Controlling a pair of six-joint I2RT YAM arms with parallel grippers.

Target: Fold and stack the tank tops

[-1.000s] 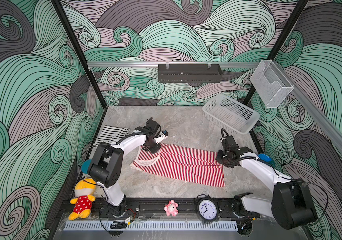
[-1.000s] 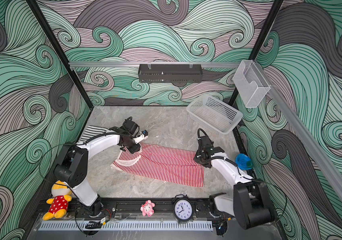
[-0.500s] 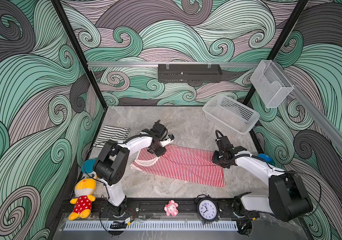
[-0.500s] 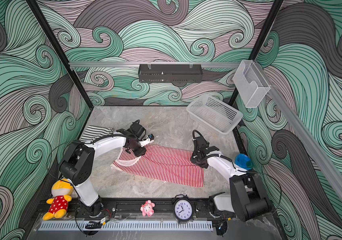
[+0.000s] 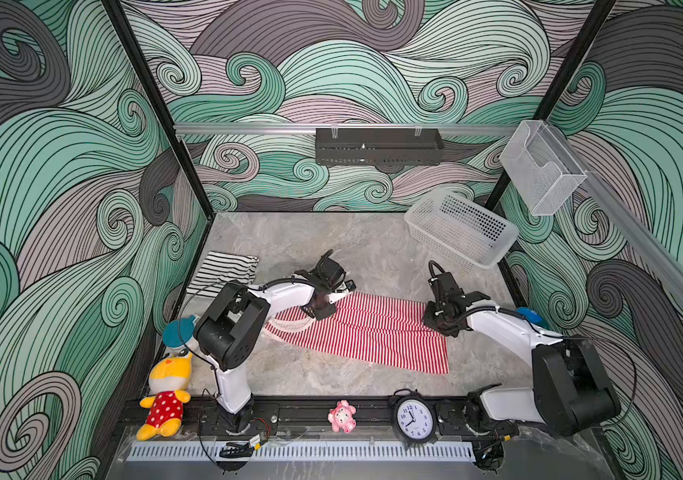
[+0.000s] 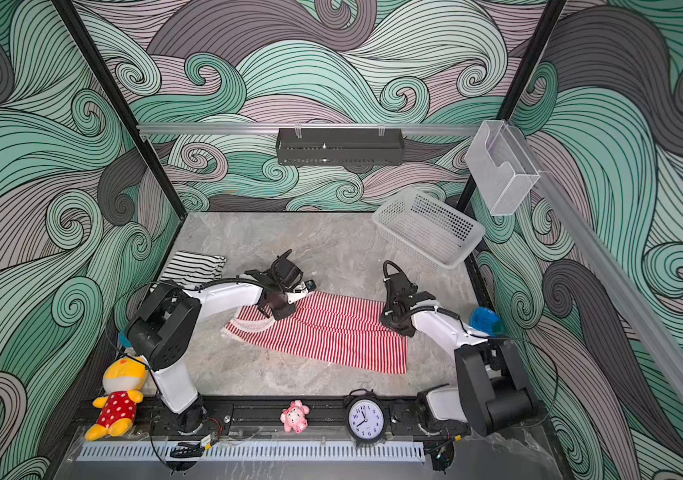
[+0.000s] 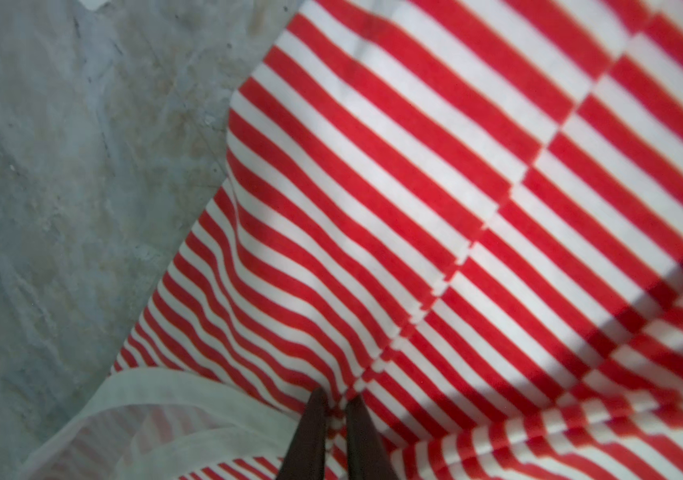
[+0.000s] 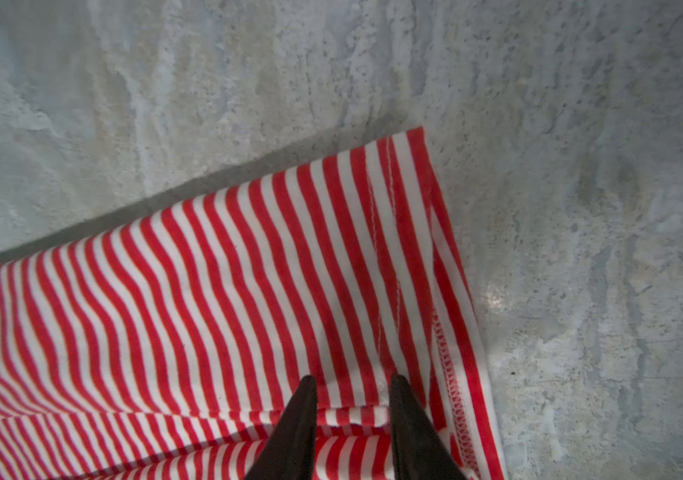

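Since a second ago, the left gripper (image 7: pixel 336 409) has been slid inward and pinched shut on the red-and-white tank top (image 5: pixel 366 330), right gripper (image 8: pixel 350 388) is still part open over the hem, so a lift-and-fold is probably called for next.

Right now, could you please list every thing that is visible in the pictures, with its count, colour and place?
red-and-white tank top: 1, red and white stripes, spread in the middle of the table.
black-and-white tank top: 1, folded, at the table's left edge.
basket: 1, pale mesh, back right corner.
clear box: 1, transparent, hung on the right rail.
black tray: 1, on the back rail.
plush toy: 1, yellow with red dotted dress, front left.
pink toy: 1, front rail.
clock: 1, black, white face, front rail.
table: 1, grey marbled.
left gripper: 1, black, shut on the red top near its pale neckline.
right gripper: 1, black, fingertips on the top's hem corner.
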